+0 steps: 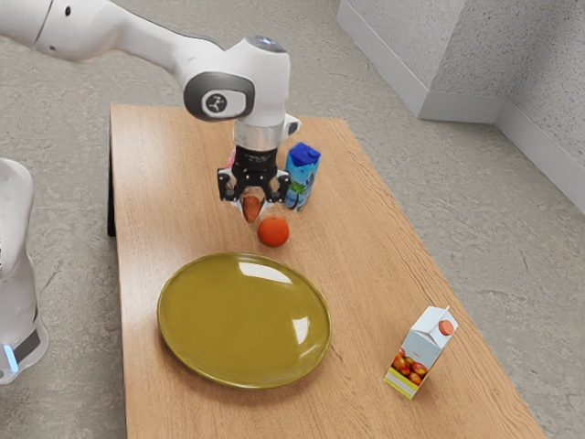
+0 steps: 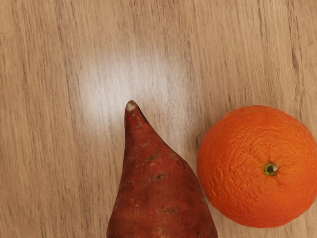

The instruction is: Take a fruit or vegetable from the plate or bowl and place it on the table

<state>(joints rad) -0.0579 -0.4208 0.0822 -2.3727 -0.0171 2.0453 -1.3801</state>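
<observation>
Sweet potato point(image 2: 161, 198), nearest wrist cam: tapered tip out ahead of hand, orange point(image 2: 257, 168) just beside its flank. Ext. view: potato directly under/between jaws, off the plate point(image 1: 244, 320), on the far side of it from the ext. cam. Long axis approx. toward plate, tip leading, i.e. across the line joining the two jaws, so they'd meet its sides, not its ends. Jaw state: can't tell if apart or clamped on potato. Contact w/ desk point(image 1: 366, 274) also unclear.

Est.: late stage, potato over or on open desk. Next: if held, lower straight & release; if already down, lift straight up. Risk: sideways drift toward orange could nudge it & start a roll; tapered body may rock on release.
</observation>
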